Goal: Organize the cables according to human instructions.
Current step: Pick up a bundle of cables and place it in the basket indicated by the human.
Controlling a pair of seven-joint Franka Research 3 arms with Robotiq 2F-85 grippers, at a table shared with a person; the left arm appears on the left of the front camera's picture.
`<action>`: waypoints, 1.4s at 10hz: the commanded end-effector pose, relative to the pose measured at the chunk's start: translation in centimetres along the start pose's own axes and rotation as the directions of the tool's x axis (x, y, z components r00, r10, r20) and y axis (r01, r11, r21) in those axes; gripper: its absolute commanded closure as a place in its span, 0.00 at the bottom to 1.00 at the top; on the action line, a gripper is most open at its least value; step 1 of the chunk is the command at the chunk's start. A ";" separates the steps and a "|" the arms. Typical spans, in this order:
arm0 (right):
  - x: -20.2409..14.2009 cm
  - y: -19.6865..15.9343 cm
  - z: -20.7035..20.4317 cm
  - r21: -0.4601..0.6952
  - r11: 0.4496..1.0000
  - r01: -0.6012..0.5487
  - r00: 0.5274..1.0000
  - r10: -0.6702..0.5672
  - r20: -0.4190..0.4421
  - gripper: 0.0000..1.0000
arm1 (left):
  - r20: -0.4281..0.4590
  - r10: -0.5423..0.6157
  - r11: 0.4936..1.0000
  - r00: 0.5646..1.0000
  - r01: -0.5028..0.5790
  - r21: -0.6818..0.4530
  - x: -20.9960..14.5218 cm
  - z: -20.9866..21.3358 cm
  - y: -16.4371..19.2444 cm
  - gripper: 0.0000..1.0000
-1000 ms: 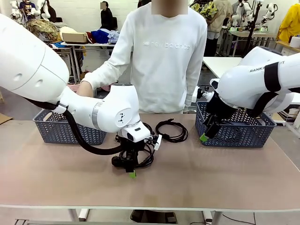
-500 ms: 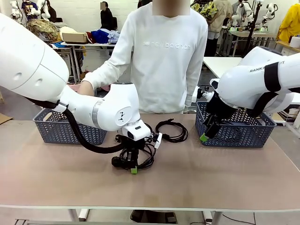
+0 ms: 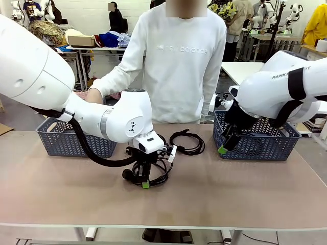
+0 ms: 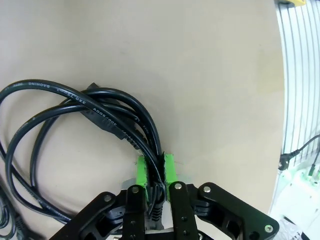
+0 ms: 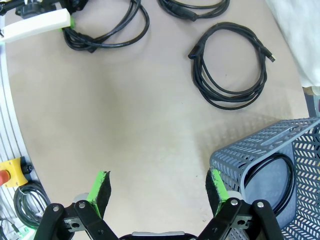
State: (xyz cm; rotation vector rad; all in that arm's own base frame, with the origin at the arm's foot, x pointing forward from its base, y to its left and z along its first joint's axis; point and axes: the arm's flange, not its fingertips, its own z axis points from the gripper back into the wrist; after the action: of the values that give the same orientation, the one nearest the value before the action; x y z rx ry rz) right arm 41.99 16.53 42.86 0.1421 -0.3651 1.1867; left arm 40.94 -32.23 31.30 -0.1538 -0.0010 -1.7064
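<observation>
My left gripper (image 3: pixel 145 182) is shut on a black cable coil (image 3: pixel 129 174) at the table's middle. In the left wrist view its green pads (image 4: pixel 141 171) pinch several strands of that cable (image 4: pixel 100 114), whose loops spread away over the tabletop. A second coiled cable (image 3: pixel 187 141) lies flat just right of it, also seen in the right wrist view as a round coil (image 5: pixel 227 104). My right gripper (image 5: pixel 158 187) is open and holds nothing; it hangs by the right basket (image 3: pixel 255 145). The human (image 3: pixel 179 61) stands behind the table, one hand (image 3: pixel 93 96) above the left basket (image 3: pixel 61 143).
The right basket (image 5: pixel 250 142) holds another black cable (image 5: pixel 265 167). Part of a further coil (image 5: pixel 195 6) shows at the top of the right wrist view. Bare tabletop lies toward the near edge.
The left gripper has shut on the cable coil. The right arm and the person have not moved.
</observation>
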 end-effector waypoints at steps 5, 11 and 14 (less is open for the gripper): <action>0.1 0.1 0.1 -0.003 1.000 0.002 1.000 -0.002 0.001 0.00 | -0.064 0.013 0.987 0.998 -0.002 0.161 2.6 10.8 -2.5 1.00; 0.1 0.1 0.1 -0.003 1.000 0.002 1.000 -0.002 0.001 0.00 | -0.060 0.049 0.958 0.997 -0.030 0.287 -3.4 20.3 2.1 1.00; 0.1 0.1 0.1 -0.003 1.000 0.002 1.000 -0.002 0.001 0.00 | -0.056 0.107 0.953 0.993 -0.086 0.292 -6.5 21.8 3.3 1.00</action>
State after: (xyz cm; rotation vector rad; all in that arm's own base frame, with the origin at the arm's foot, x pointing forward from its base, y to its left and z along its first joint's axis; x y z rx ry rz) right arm 41.98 16.55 42.87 0.1423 -0.3652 1.1873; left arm 47.47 -24.70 51.29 0.1073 -0.2017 -1.5964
